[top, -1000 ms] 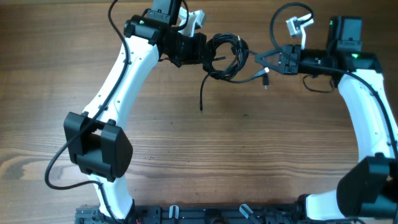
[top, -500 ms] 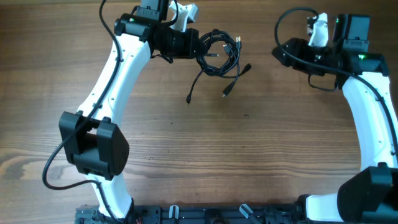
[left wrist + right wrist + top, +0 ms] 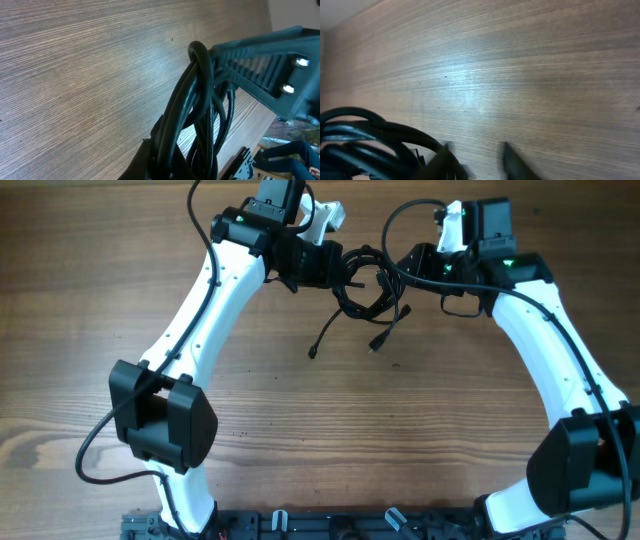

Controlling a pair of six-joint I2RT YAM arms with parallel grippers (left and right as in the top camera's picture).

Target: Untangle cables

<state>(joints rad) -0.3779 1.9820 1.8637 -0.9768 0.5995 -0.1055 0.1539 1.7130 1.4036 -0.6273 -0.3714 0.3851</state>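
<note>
Left gripper (image 3: 331,265) pinches the cables (image 3: 192,105), right gripper (image 3: 479,159) parted alongside

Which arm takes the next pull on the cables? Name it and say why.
Probably right. The left claw is shut on the cables, anchoring them; the right claw stands open and empty, close beside them.

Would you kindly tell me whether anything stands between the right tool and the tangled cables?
Nothing visible does. No gap shows between the right tool and the cables, which the left tool holds from the opposite side.
</note>
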